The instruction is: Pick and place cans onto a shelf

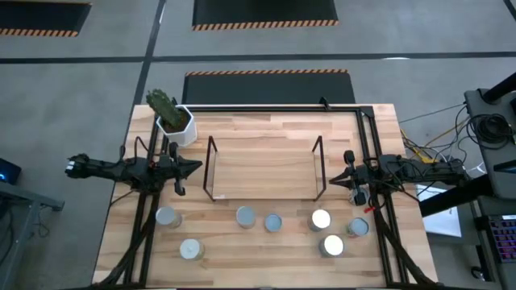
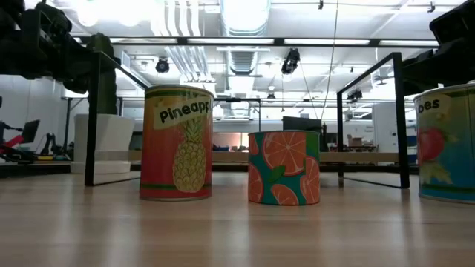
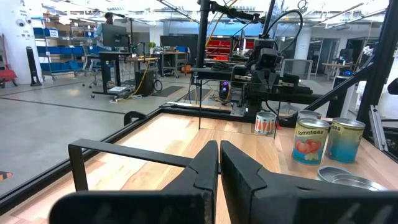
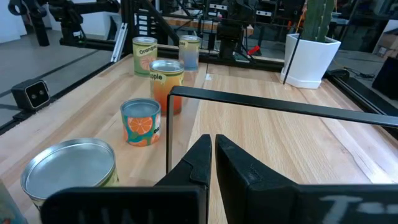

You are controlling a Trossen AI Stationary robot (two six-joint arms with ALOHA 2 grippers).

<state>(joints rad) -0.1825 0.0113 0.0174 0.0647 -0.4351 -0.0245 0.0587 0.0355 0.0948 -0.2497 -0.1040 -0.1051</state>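
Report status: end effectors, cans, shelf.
Both end effectors shut, empty, flanking shelf. Eight cans on table, none shelved. Nothing blocking.

Left arm: you have it stretched in from the left edge of the table, lying level and pointing inward.
Left gripper (image 1: 192,168): your fingers (image 3: 202,168) are pressed together, nothing between them.
Right arm: you have it reaching in from the right edge, level, facing the left one.
Right gripper (image 1: 337,180): your fingers (image 4: 198,158) are closed, nothing held.
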